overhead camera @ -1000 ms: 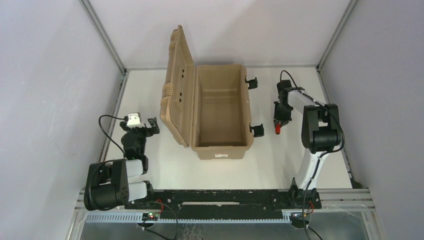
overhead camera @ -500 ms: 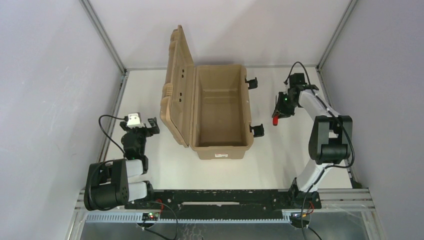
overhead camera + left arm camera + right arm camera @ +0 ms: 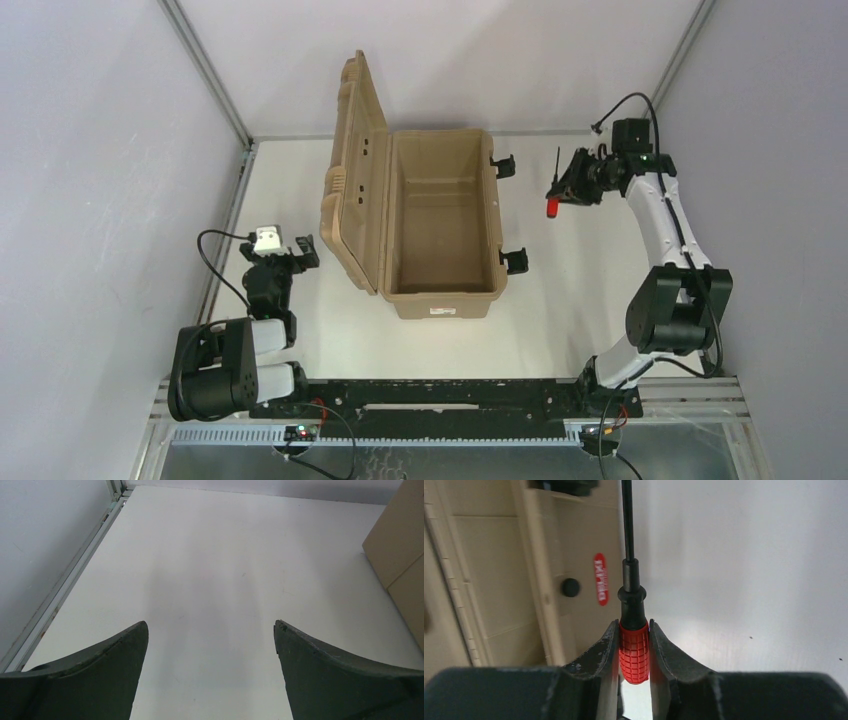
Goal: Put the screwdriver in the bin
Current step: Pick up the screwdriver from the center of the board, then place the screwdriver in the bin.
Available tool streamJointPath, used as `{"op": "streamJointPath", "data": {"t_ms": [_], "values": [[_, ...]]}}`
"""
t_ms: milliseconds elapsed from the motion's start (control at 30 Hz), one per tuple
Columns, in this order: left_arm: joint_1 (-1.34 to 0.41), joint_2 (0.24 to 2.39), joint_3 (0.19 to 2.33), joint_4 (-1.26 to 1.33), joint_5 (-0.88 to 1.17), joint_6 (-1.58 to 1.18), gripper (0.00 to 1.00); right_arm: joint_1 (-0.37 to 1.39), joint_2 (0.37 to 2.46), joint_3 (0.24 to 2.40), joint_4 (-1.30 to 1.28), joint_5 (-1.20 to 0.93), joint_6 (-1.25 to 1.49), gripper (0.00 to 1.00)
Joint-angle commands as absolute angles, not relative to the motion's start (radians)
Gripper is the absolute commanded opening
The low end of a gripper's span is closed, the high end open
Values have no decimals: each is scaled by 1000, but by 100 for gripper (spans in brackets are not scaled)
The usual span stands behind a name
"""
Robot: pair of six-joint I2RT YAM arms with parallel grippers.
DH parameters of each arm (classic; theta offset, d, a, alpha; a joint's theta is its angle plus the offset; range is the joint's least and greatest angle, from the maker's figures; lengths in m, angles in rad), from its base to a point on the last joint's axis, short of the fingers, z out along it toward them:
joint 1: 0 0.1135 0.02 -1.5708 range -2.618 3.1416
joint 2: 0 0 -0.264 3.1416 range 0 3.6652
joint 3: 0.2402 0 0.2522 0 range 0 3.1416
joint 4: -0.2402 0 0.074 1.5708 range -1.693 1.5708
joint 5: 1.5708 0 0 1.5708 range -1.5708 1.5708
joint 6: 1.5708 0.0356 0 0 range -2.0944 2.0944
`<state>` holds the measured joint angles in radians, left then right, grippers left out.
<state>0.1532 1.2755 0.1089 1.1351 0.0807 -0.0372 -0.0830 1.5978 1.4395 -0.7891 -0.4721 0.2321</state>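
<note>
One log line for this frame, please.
right tool: shut on screwdriver, right of bin, not yet over it | bin: lid open, empty | left tool: open, empty

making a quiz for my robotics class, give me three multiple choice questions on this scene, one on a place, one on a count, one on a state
1. Where is the small red-handled screwdriver relative to the large tan plastic case?
A. lying inside it
B. outside it, held by the right gripper
C. on its lid

2. How many black latches does the case have?
A. one
B. two
C. four

3. The case's ribbed lid is:
A. open
B. shut and latched
C. missing

Answers: 1 B, the right wrist view shows the jaws clamping its red handle; 2 B, both sit on one long side; 3 A, it stands raised off the rim.
</note>
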Motion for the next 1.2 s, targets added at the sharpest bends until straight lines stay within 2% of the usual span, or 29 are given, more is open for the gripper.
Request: {"op": "streamJointPath", "data": {"t_ms": [0,367,600,900,1167], "values": [[148,1264,147,1158,74,-38,100,-80,1551,1549,-853,-561,305,0],[148,1264,148,1157,74,-38,100,79,1548,1776,-935,-536,402,0],[149,1264,148,1158,74,-38,100,247,1610,1943,-999,-385,453,0],[149,1264,148,1158,74,-38,100,432,1789,2173,-1147,-127,534,0],[148,1263,148,1158,74,-39,100,536,1921,2252,-1201,-9,583,0]]}}
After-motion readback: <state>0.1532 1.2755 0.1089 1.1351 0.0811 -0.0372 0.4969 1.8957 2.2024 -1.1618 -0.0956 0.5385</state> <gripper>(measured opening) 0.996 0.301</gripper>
